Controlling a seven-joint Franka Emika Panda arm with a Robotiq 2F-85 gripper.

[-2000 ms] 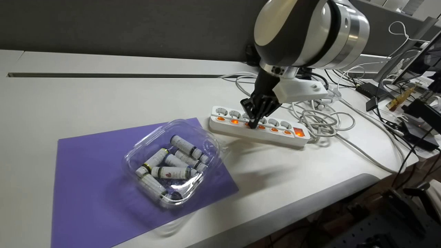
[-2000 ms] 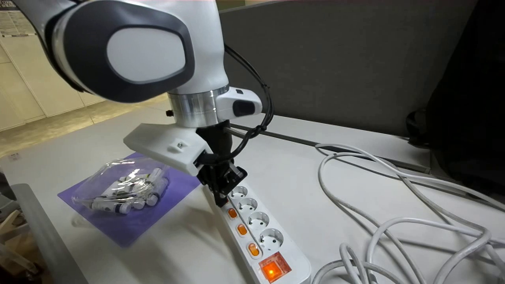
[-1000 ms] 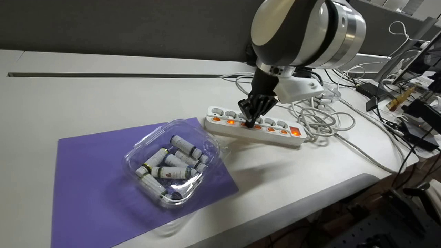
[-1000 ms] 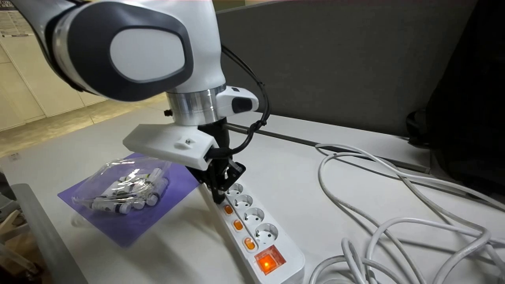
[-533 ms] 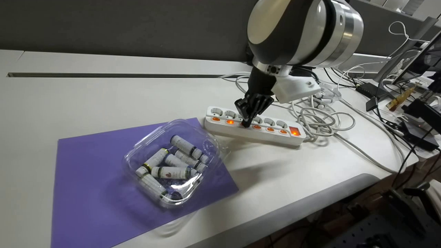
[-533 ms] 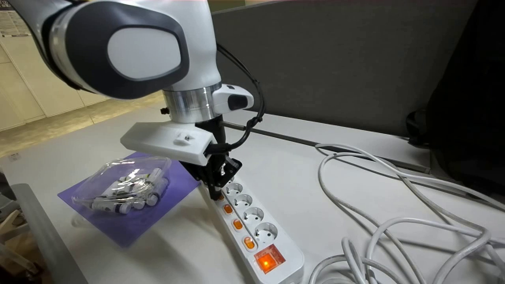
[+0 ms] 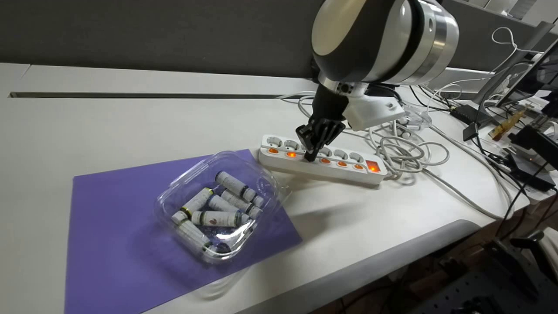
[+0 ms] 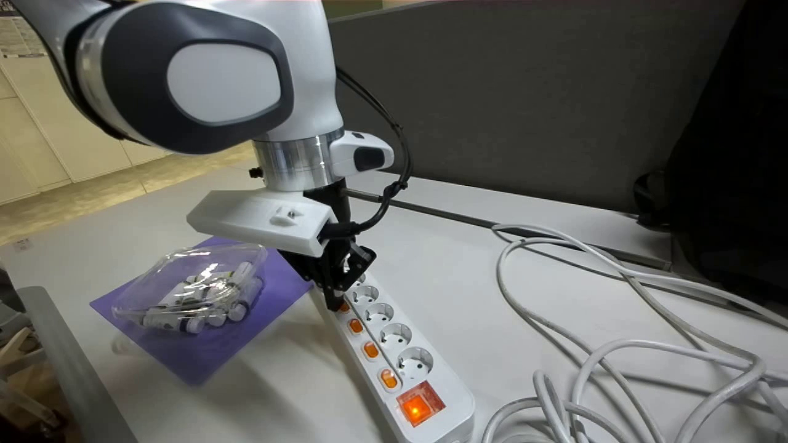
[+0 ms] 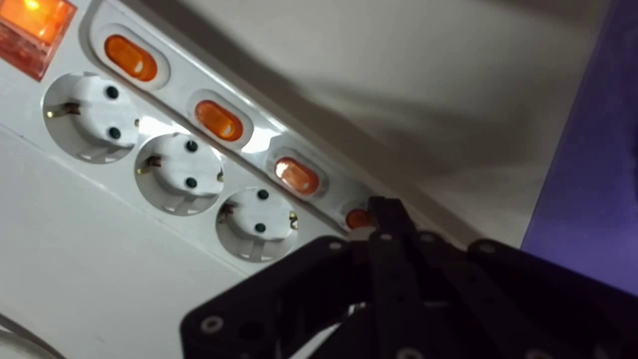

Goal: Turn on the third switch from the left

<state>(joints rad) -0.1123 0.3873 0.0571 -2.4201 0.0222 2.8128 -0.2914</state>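
The white power strip lies on the table with a row of small orange-red switches. The third switch from the left shows in part in the wrist view, dull red. It also shows in part in an exterior view. In the other exterior view the fingertips hide it. My gripper is shut with nothing between its fingers. It points down, its fingertips at this switch and covering part of it; contact cannot be told. The gripper shows in both exterior views. The second switch glows.
The fourth switch sits beside the fingertips. A large lit red switch is at the strip's cable end. Loose white cables lie beyond it. A clear plastic box of small bottles stands on a purple sheet.
The power strip and my gripper have shifted left in an exterior view. The gripper then moved a little further left along the strip, so its tips now cover the third switch there.
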